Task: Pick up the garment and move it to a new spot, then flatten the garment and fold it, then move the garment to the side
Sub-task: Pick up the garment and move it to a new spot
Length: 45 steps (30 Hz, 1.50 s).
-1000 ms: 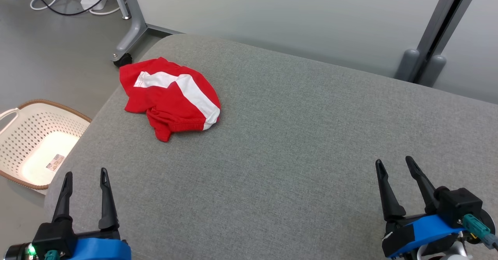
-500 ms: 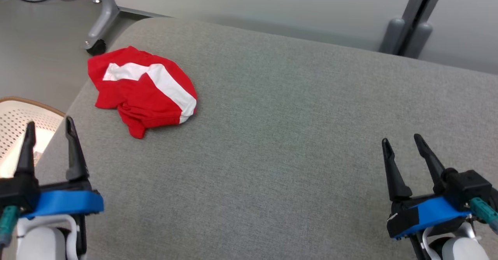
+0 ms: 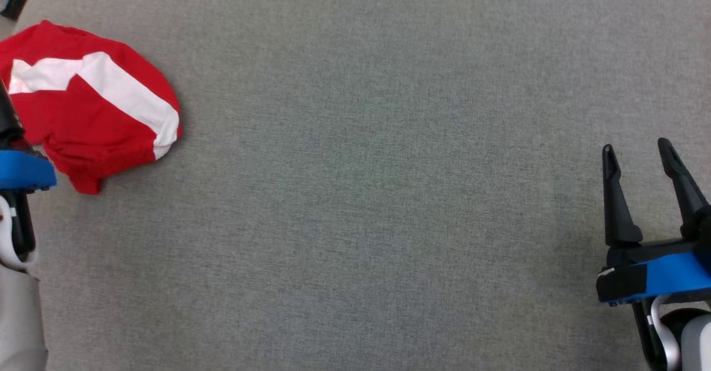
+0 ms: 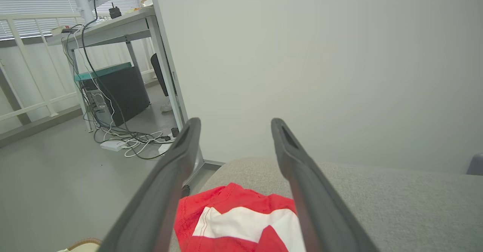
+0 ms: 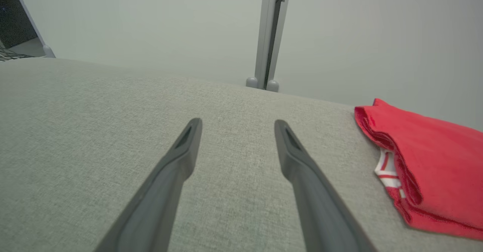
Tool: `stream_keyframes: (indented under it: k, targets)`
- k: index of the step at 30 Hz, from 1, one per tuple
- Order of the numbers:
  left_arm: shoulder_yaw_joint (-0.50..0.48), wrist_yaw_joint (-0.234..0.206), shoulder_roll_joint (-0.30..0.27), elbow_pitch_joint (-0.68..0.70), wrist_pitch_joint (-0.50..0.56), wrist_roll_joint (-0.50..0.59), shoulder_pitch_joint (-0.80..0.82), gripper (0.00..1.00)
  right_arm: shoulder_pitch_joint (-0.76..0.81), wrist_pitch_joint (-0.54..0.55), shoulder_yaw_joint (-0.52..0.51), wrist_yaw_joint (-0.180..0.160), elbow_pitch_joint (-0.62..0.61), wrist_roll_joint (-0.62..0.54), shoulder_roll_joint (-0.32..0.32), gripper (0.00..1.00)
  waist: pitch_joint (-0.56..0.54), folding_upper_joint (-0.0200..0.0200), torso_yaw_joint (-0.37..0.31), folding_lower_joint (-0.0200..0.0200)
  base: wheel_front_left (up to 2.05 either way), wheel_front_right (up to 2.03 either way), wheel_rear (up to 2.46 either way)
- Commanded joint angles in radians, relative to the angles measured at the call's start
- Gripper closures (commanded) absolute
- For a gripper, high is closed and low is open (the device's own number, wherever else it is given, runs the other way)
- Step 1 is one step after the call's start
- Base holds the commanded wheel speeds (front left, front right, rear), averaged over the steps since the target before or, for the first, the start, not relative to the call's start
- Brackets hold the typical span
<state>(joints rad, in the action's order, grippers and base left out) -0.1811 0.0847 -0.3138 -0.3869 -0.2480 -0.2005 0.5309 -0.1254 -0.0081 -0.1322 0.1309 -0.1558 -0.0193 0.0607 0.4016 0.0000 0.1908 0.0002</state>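
In the left wrist view, the left tool (image 4: 236, 123) had its two dark fingers spread wide apart, with nothing between them. The red and white garment (image 4: 241, 222) lay crumpled at 6 o'clock on the corner of the gray bench (image 4: 396, 199), and showed in the gap between the fingers. I could not tell if the tool touched it. A desk (image 4: 113, 25) stood at 10 o'clock, with a pile of cables (image 4: 128, 142) on the floor under it.

In the right wrist view, the right tool (image 5: 237, 123) was spread wide too and held nothing. It pointed over bare gray bench (image 5: 75, 131). Another red garment (image 5: 434, 161), folded, sat at 3 o'clock, well apart from the fingers. A gray post (image 5: 269, 29) stood at 12 o'clock behind the bench.

In the head view, the garment (image 3: 94, 110) lay in a heap at 9 o'clock, near the bench's (image 3: 361, 193) edge. The blue part (image 3: 22, 171) of the left tool showed just beside it, at the picture's edge. The right tool (image 3: 636, 146) was at 4 o'clock, fingers pointing to 12 o'clock, far from the garment.
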Motion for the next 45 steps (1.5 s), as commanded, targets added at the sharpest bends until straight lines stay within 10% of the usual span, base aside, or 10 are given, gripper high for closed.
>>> stream_keyframes:
  k: [1, 23, 24, 28, 29, 45]
  targets:
    - [0.0, 0.005, -0.013, -0.024, 0.004, -0.008, 0.037, 0.0, -0.012, 0.005, -0.01, 0.0, -0.018, -0.008, 0.006, 0.0, 0.022, 0.0, -0.002, -0.0002, 0.0, 0.0, 0.0]
    - [0.265, 0.047, -0.072, -0.509, 0.498, -0.252, 0.28, 0.0, -0.037, 0.039, -0.047, 0.0, -0.153, -0.031, 0.005, 0.0, 0.174, 0.0, -0.041, -0.0002, 0.0, 0.0, 0.0]
    - [0.277, 0.047, -0.075, -0.51, 0.511, -0.272, 0.277, 0.07, -0.038, 0.04, -0.046, 0.0, -0.15, -0.031, 0.006, 0.0, 0.173, 0.0, -0.041, -0.0002, 0.0, 0.0, 0.0]
    - [0.327, 0.047, -0.101, -0.508, 0.515, -0.326, 0.261, 0.94, -0.044, 0.035, -0.038, 0.0, -0.137, -0.027, 0.006, 0.0, 0.16, 0.0, -0.047, -0.0002, 0.0, 0.0, 0.0]
    - [0.335, 0.047, -0.115, -0.507, 0.503, -0.333, 0.26, 1.0, -0.045, 0.032, -0.037, 0.0, -0.134, -0.025, 0.005, 0.0, 0.155, 0.0, -0.05, -0.0002, 0.0, 0.0, 0.0]
    - [0.411, 0.047, -0.218, -0.471, 0.109, -0.265, 0.395, 1.0, -0.051, -0.057, -0.002, 0.0, 0.014, 0.038, -0.009, 0.0, -0.01, 0.0, -0.148, -0.0002, 0.0, 0.0, 0.0]
